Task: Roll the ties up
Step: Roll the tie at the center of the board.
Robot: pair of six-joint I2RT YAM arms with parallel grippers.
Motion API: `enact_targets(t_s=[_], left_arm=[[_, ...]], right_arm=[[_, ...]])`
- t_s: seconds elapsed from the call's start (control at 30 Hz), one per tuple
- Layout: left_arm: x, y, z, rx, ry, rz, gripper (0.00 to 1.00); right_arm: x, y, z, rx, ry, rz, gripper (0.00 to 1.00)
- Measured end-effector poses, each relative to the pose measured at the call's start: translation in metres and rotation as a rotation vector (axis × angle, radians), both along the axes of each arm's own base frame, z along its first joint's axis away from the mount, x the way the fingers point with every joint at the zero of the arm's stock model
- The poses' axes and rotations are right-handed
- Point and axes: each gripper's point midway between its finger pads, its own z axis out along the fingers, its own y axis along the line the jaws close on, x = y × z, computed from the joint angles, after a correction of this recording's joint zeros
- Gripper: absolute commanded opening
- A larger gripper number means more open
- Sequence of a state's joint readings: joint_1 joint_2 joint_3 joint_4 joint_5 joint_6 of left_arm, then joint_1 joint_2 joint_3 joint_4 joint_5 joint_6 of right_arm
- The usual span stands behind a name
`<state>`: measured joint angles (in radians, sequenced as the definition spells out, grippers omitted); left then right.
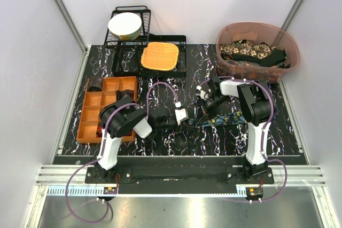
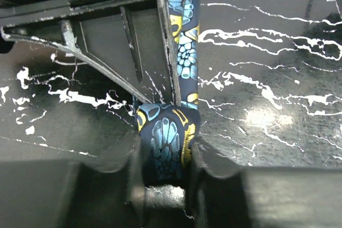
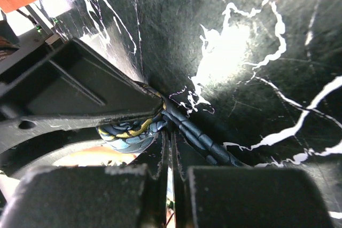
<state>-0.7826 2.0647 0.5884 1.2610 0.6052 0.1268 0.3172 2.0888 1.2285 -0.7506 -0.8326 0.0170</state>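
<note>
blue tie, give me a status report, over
Left gripper clamped on blue tie folded end. Right gripper shut, close beside it. Rest of tie flat on table, no obstruction seen.

White bowl point(image 1: 125, 25) in a wire rack point(image 1: 145, 12), orange woven mat point(image 1: 159, 56), orange compartment tray point(image 1: 92, 116), pinkish tub point(image 1: 235, 69), black marbled table point(image 1: 224, 137)

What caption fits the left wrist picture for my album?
Left gripper pinching the folded end of a blue patterned tie on the black table.

I see bench point(image 2: 278, 52) glossy, black marble-look; tie point(image 2: 184, 57) smooth printed cloth, slight sheen; left tool point(image 2: 164, 156) matt black plastic, scuffed; bin point(image 1: 243, 70) translucent plastic.
</note>
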Motion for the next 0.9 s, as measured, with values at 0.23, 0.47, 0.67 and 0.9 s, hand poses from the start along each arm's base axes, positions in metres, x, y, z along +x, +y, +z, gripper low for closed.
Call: enact_targets(t_s=[0.23,0.47,0.67,0.9], left_arm=[[0.002,0.000,0.000,0.140,0.065,-0.011,0.00],[0.011,-0.001,0.000,0.347,0.101,-0.053,0.00],[0.026,0.009,0.000,0.495,0.078,-0.034,0.00],[0.031,0.019,0.000,0.637,0.103,-0.030,0.00]], right_arm=[[0.000,0.000,0.002,0.000,-0.011,0.008,0.19],[0.007,-0.011,0.008,-0.028,-0.062,0.002,0.41],[0.022,-0.041,0.021,-0.019,-0.102,-0.064,0.54],[0.025,-0.037,0.041,0.068,-0.145,-0.083,0.50]])
